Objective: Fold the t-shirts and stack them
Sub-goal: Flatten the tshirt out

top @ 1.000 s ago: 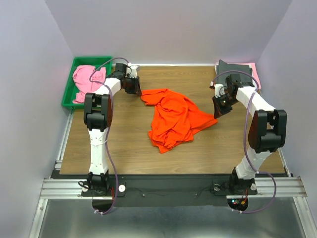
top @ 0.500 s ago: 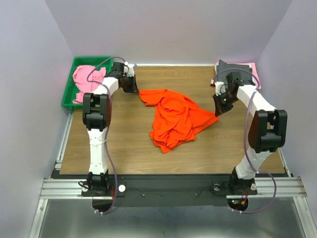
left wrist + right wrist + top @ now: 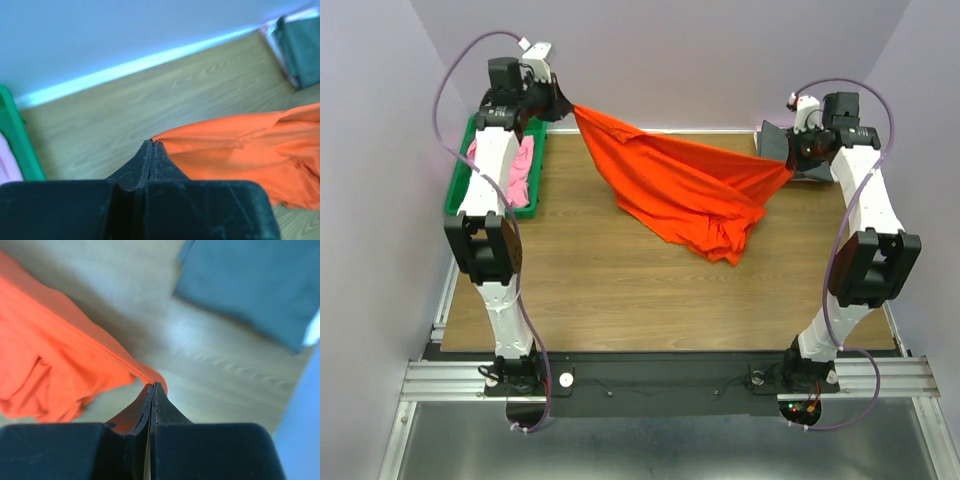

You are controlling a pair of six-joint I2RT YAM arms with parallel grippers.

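The bright orange t-shirt (image 3: pixel 685 185) hangs stretched in the air between my two raised grippers, its lower part sagging onto the table. My left gripper (image 3: pixel 566 104) is shut on its left corner, high at the back left; in the left wrist view (image 3: pixel 152 143) the cloth (image 3: pixel 240 150) runs off to the right. My right gripper (image 3: pixel 792 160) is shut on its right corner; the right wrist view (image 3: pixel 152 386) shows the cloth (image 3: pixel 55 365) trailing left. A light pink t-shirt (image 3: pixel 520 165) lies in the green tray (image 3: pixel 460 190). A folded dark grey t-shirt (image 3: pixel 250 285) lies at the back right.
The green tray stands on the table's back left corner, under my left arm. The dark grey folded shirt (image 3: pixel 775 140) lies on a pink one at the back right corner, just behind my right gripper. Purple walls close in on three sides.
Both grippers have risen from table level and moved apart, lifting the orange t-shirt from a crumpled heap into a stretched span. The left arm now reaches over the tray.
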